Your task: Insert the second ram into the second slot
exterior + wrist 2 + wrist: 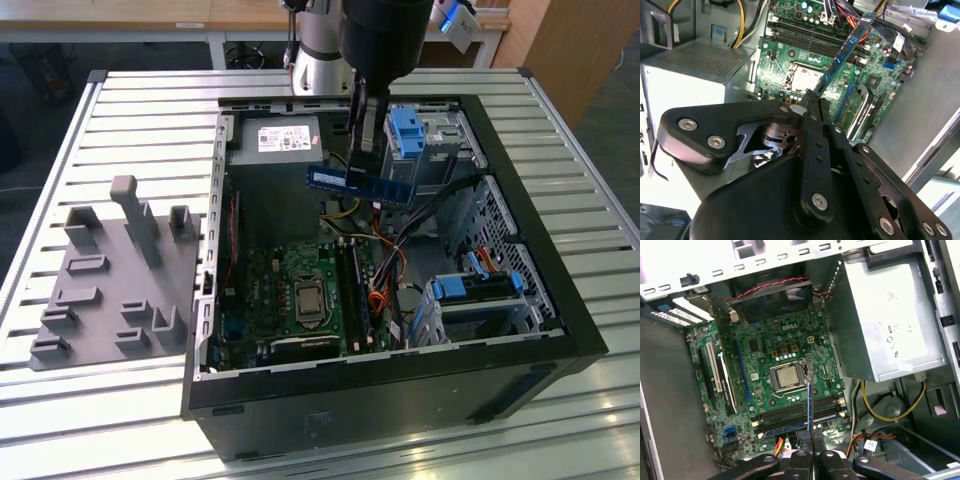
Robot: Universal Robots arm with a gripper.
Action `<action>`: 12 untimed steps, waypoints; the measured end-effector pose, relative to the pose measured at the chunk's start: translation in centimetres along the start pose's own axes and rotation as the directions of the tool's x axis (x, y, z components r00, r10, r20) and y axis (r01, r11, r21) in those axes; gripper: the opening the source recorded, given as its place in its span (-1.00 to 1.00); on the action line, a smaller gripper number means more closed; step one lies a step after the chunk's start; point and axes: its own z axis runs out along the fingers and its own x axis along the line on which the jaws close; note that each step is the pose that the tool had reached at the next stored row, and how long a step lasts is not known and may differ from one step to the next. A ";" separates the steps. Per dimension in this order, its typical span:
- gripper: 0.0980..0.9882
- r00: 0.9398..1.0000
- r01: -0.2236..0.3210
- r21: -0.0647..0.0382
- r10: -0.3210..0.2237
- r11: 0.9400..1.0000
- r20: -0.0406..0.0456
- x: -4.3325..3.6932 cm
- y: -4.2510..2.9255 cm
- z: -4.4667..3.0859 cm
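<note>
My gripper is shut on the second ram, a thin blue circuit stick. It hangs level above the open computer case, over the area between the power supply and the motherboard. In the second wrist view the ram sticks out from the closed fingertips toward the board. The first wrist view shows the ram edge-on, high above the row of long dark memory slots beside the processor socket. A blue strip lies along the slot nearest the cables. The slots run lengthwise on the green board.
The black case lies on its side on a slatted metal table. Inside are a grey power supply, light-blue drive brackets and loose cables by the slots. A grey holder plate sits at the exterior view's left.
</note>
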 end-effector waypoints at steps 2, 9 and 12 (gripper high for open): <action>-0.93 1.000 -0.026 0.000 0.026 1.000 0.001 0.00 0.00 0.01; -0.93 0.995 -0.100 0.002 0.100 0.995 0.004 0.00 0.00 0.04; -0.93 0.992 -0.128 0.002 0.128 0.992 0.005 0.00 0.00 0.05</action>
